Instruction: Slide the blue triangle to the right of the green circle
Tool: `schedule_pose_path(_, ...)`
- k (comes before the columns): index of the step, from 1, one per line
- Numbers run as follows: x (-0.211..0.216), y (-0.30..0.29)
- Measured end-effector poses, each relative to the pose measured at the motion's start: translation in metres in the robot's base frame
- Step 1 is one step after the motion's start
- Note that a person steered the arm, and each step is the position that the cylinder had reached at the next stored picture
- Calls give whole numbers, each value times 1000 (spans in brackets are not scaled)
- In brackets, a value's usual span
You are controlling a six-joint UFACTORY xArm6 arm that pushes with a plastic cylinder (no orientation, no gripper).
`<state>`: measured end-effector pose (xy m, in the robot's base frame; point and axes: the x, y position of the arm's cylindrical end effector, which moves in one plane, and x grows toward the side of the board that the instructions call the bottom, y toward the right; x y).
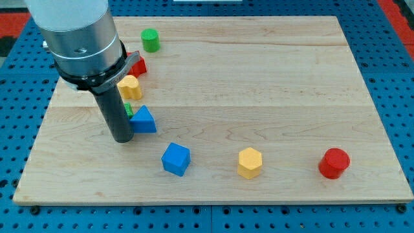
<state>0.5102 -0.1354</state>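
Blue triangle (144,121): solid blue wedge, apex toward the view's top, flat on the wooden board (259,77), in the board's left part, about mid-height.
Green circle (151,40): short green cylinder, upright, near the board's top edge, well apart from the blue triangle and slightly to its right in the view.
My tip (121,138): lower end of the dark rod, on the board just to the view's left of the blue triangle and a little lower; it looks to be touching or almost touching the block's left side, contact cannot be settled. The rod is plain, with nothing to open or close, and it holds nothing.
Arm body (81,39): big grey cylinder over the board's top-left, hiding what lies beneath it.
Green block (129,109): small sliver showing between the rod and the blue triangle's top-left corner; shape not readable.
Yellow block near rod (130,87): rounded, lobed outline, between the blue triangle and the green circle.
Red block at left (138,65): partly hidden by the arm, just above the yellow one; shape unclear.
Blue cube (175,159): below and right of the blue triangle.
Yellow hexagon (250,162): lower middle.
Red cylinder (334,162): lower right.
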Motion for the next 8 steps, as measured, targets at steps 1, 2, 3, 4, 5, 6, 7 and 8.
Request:
schedule_pose_path(1, -9, 34)
schedule_pose_path(2, -55, 42)
schedule_pose_path(3, -96, 63)
schedule_pose_path(4, -79, 75)
schedule_pose_path(5, -64, 43)
schedule_pose_path(6, -80, 5)
schedule_pose_path(7, -99, 26)
schedule_pose_path(8, -120, 59)
